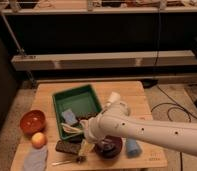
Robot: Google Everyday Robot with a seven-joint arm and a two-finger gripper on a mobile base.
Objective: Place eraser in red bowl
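Observation:
The eraser (66, 147), a flat dark block, lies on the wooden table (47, 95) just in front of the green tray. The red bowl (32, 122) stands at the table's left edge, apart from the eraser and with nothing in it. My gripper (84, 148) hangs down from the white arm (142, 131), which reaches in from the right. It is over the space between the eraser and the dark maroon bowl (109, 147). I cannot tell whether it touches the eraser.
A green tray (79, 99) holds a blue-grey sponge (69, 116) and a pale object. An orange fruit (38, 140) and a pale blue cloth (35, 159) lie front left. A metal utensil (67, 161) lies near the front edge, a blue cylinder (132, 148) front right.

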